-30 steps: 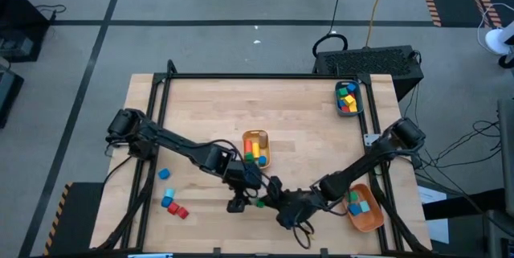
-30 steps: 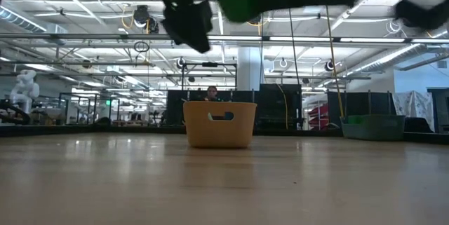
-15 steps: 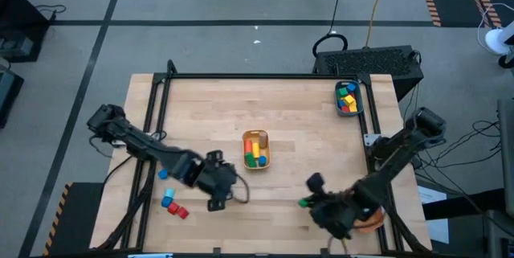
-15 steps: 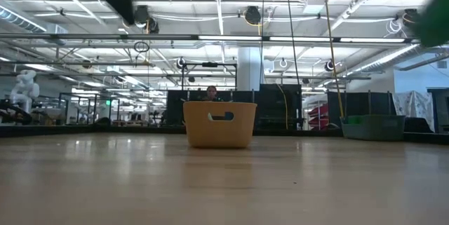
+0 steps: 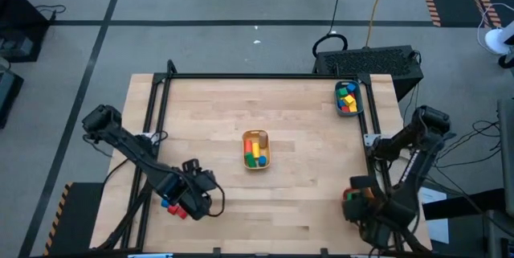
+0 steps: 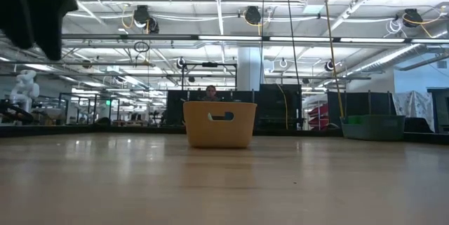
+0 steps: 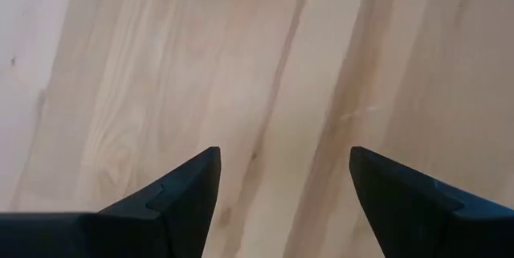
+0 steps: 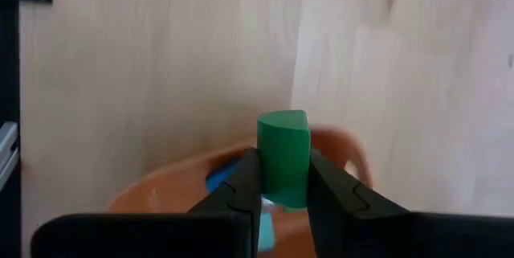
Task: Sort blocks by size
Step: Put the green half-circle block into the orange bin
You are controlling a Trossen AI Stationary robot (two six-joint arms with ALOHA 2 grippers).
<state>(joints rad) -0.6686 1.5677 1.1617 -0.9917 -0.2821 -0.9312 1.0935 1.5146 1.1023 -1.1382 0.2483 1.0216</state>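
Wooden table [image 5: 305, 129]: your right gripper [image 8: 281, 190], clamped on a green block [image 8: 283, 160], sits directly above the orange bin [image 8: 161, 198]; left gripper [image 7: 281, 182] gapes empty.

A bin [image 5: 256, 149] of blocks [image 5: 255, 160] sits mid-table [image 5: 209, 113]. Another bin [image 5: 348, 98] stands in the far right corner. Near the front left edge, loose blocks [image 5: 169, 204] lie beside the left gripper [image 5: 195, 198]. At front right, the right gripper [image 8: 281, 184] holds a block [image 8: 283, 157] above a bowl [image 8: 337, 149].
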